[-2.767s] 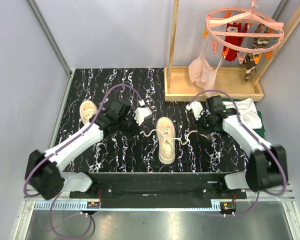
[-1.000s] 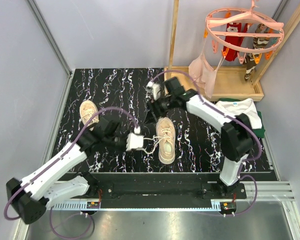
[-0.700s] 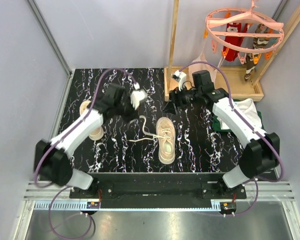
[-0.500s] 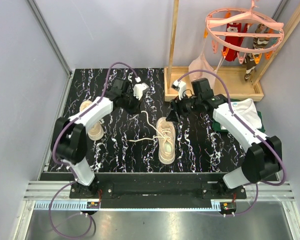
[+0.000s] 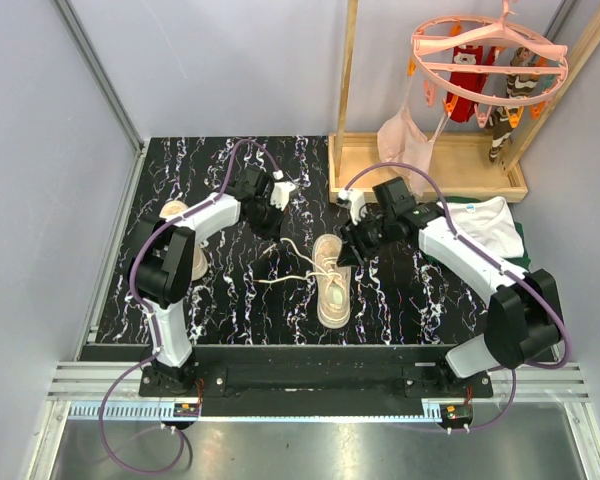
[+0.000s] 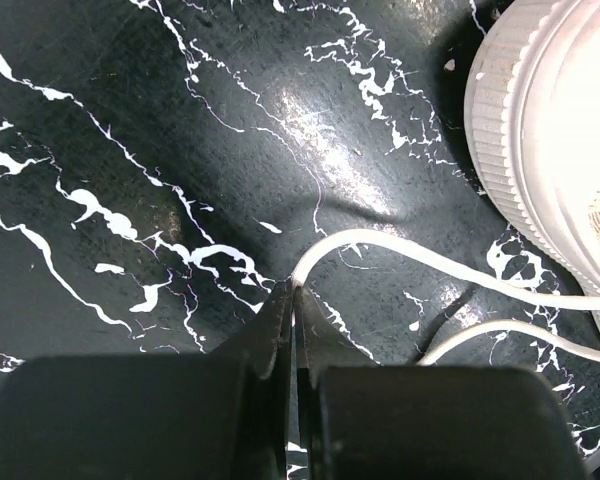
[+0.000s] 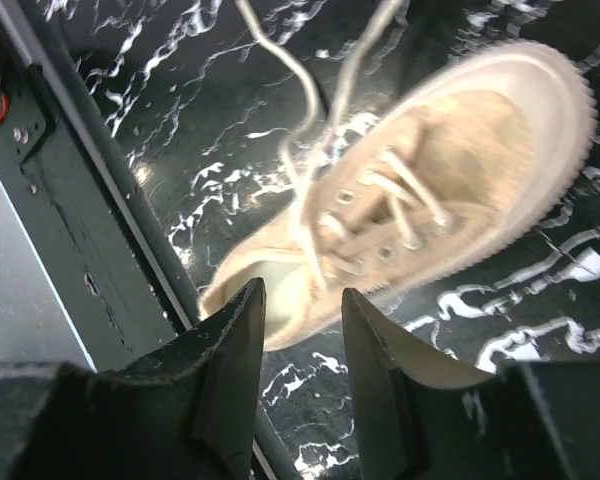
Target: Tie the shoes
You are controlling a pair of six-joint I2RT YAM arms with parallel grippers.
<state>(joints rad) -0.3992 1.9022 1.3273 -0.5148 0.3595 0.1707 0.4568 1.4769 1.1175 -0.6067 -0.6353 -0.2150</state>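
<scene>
Near the shoe (image 6: 545, 150), L pincer (image 6: 293, 298) is clamped on its lace (image 6: 410, 250); R pincer (image 7: 300, 305) gapes empty over same shoe.

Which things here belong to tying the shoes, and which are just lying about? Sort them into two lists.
For the job:
beige lace-up sneaker in the middle
second beige sneaker at the left
white shoelace, pinched in the left hand
right hand, open above the middle sneaker

Lying about:
wooden rack base
pink round peg hanger
white folded garment
</scene>
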